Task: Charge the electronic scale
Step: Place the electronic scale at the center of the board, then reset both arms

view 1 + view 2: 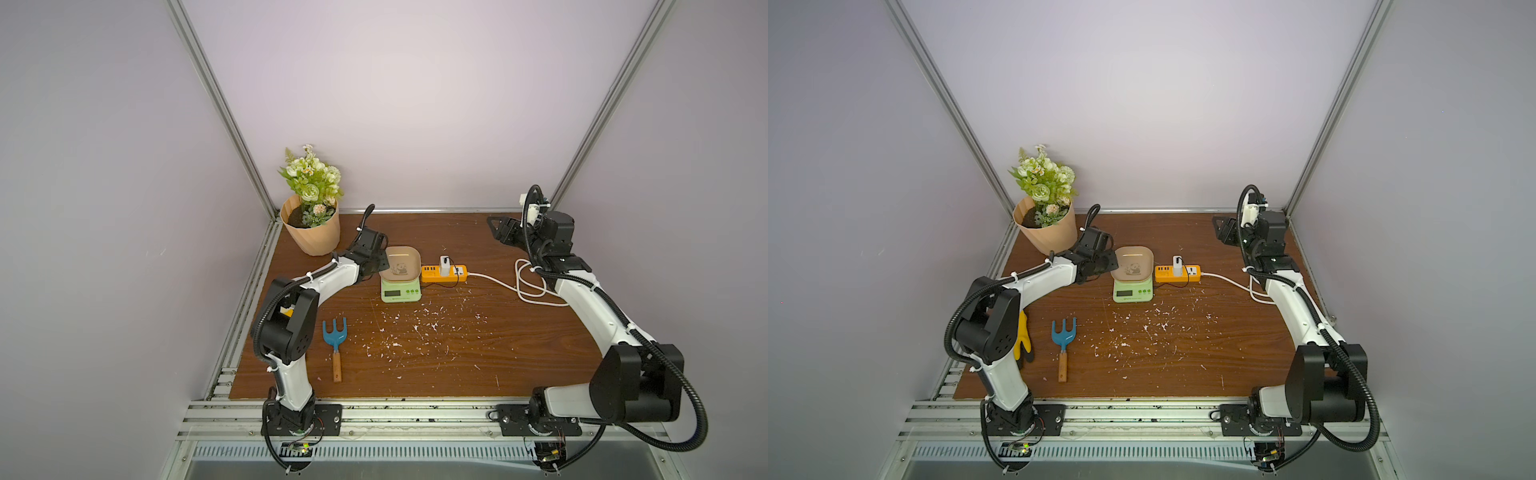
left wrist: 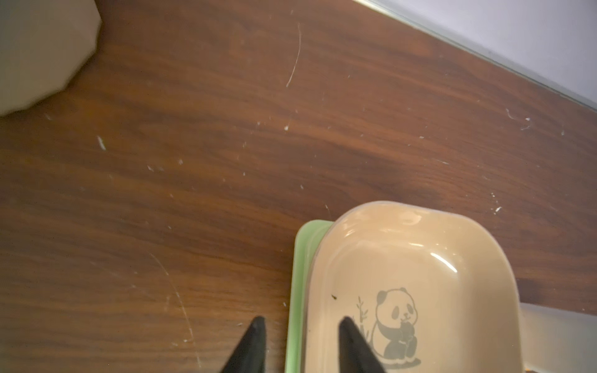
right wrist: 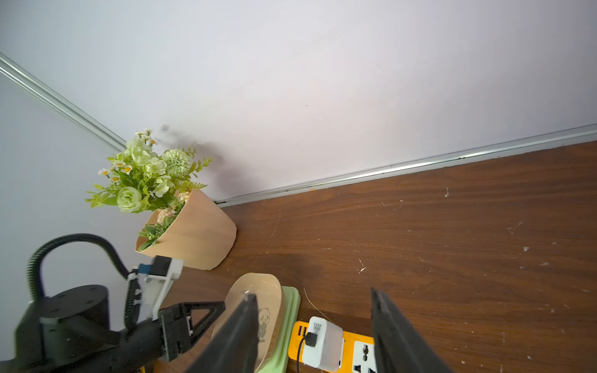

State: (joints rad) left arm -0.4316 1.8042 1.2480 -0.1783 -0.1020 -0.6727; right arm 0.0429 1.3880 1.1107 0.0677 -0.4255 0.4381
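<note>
The table (image 1: 457, 353) carries a flower pot (image 1: 316, 239) near the left jaws, on the side away from the electronic scale (image 1: 401, 291). These jaws are released, grasping nothing, with the scale's tray rim between their tips. Beyond the scale lies an orange power strip (image 1: 430, 275) with a white charger (image 1: 445, 266). The right jaws are parted, well apart from both. Where the charger's black cable (image 3: 300, 352) ends is unclear.

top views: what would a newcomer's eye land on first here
Likely the flower pot with its green bouquet in the far left corner, the tallest object on the table. Then the electronic scale mid-table, its panda tray beside the bright orange power strip, with the left pincer open at its edge.
</note>
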